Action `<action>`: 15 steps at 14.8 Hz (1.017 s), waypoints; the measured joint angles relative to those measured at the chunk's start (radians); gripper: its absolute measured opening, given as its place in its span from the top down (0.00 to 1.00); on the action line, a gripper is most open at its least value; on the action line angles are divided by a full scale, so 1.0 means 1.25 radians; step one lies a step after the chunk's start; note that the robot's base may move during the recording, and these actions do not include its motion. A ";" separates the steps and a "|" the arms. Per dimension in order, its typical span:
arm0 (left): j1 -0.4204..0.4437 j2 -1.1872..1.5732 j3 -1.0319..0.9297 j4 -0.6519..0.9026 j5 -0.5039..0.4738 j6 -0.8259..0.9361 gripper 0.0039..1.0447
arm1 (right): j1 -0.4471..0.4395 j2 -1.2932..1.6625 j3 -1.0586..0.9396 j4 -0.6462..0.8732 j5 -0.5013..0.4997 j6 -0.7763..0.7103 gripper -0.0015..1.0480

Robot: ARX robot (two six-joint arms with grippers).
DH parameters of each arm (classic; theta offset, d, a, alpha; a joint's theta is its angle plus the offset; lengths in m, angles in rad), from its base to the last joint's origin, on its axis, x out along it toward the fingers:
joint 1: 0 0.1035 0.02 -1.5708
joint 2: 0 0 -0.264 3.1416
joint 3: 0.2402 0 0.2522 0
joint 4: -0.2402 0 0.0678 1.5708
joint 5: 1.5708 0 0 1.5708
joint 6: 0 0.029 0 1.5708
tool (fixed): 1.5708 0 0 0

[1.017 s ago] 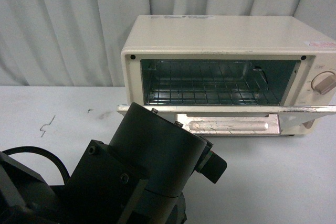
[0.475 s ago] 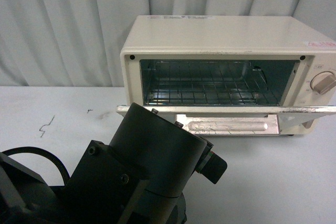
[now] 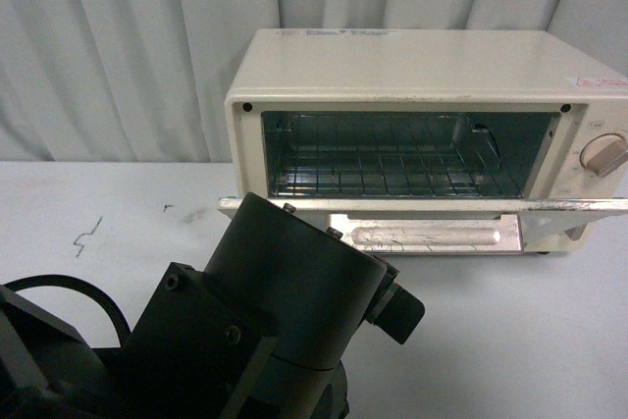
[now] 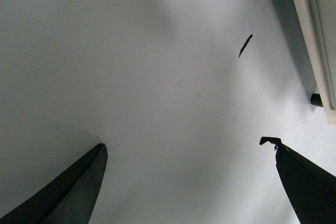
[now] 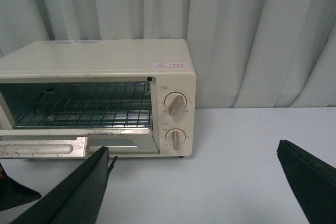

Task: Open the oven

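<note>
The cream oven [image 3: 422, 66] stands at the back right of the white table [image 3: 510, 340]. Its door [image 3: 432, 206] is partly lowered, showing the wire rack [image 3: 392, 169] inside. The beige bar handle [image 3: 427, 235] lies under the lowered door. From the right wrist the oven [image 5: 94, 59] shows with two knobs [image 5: 175, 104]. My right gripper [image 5: 191, 150] is open, back from the oven over bare table. My left gripper [image 4: 186, 148] is open above the table, with the oven's edge [image 4: 315, 51] at the side. The dark left arm [image 3: 265, 311] fills the lower left of the front view.
Grey curtains [image 3: 128, 46] hang behind the table. A small dark squiggle [image 3: 88, 235] and a fleck [image 3: 167, 207] mark the tabletop at the left. A black cable [image 3: 69, 287] loops beside the arm.
</note>
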 joint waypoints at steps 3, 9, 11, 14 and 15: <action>-0.007 -0.027 -0.108 0.198 -0.109 -0.065 0.06 | 0.000 0.000 0.000 0.000 0.000 0.000 0.06; 0.061 -0.279 -0.279 0.184 0.032 0.064 0.06 | 0.000 0.000 0.000 0.000 0.000 0.000 0.06; 0.089 -0.345 -0.309 0.134 0.073 0.122 0.06 | 0.000 0.000 0.000 0.000 0.000 0.000 0.06; 0.128 -0.479 -0.347 0.042 0.088 0.229 0.06 | 0.000 0.000 0.000 0.000 0.000 0.000 0.06; 0.137 -0.521 -0.361 0.021 0.057 0.258 0.06 | 0.000 0.000 0.000 0.000 0.000 0.000 0.06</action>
